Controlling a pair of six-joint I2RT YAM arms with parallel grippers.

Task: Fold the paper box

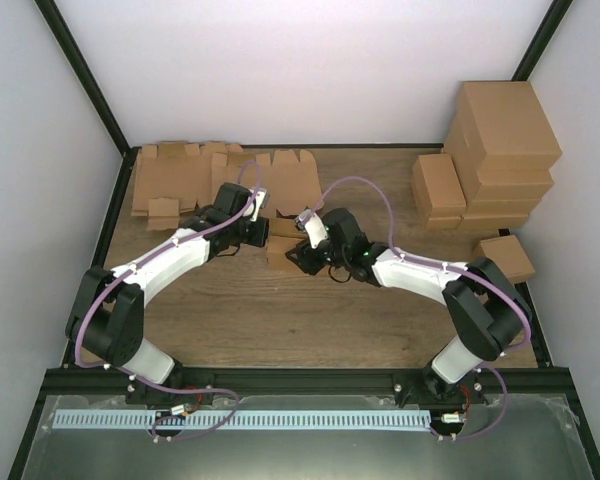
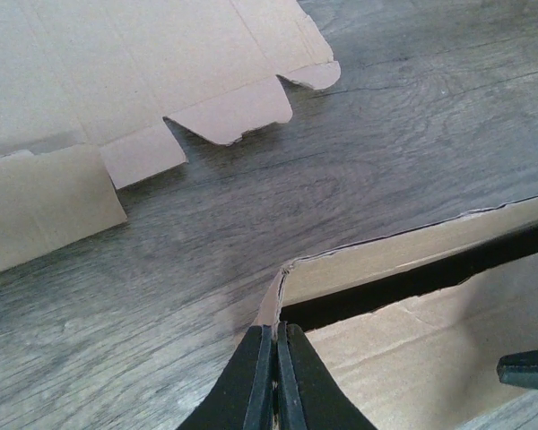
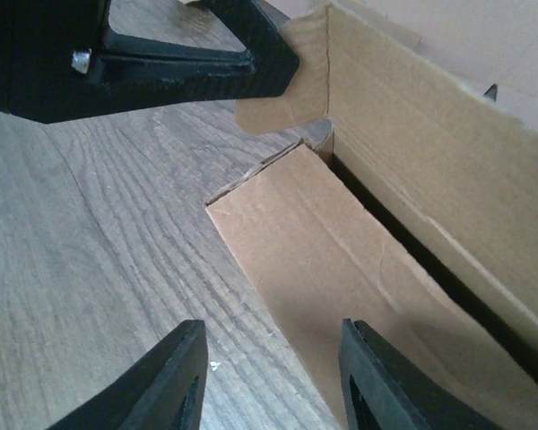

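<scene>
Item: table [image 1: 280, 320], grey-brown wood-grain top, dark frame at its edges.

Lying on it:
- Far left: flat brown cardboard die-cut blanks [image 1: 175, 180] with tabbed flaps, overlapping one another.
- Far centre: one further flat brown tabbed blank [image 1: 290, 172], just beside the first lot.
- Centre: paper box [image 1: 283, 252], plain brown cardboard, partly folded, one long top flap raised beside a dark open gap.
- Far right: tall stack of closed brown cartons [image 1: 505, 140]; lower stack of closed brown cartons [image 1: 438, 190] touching it.
- Right edge: single small closed brown carton [image 1: 507, 258], set askew.
</scene>
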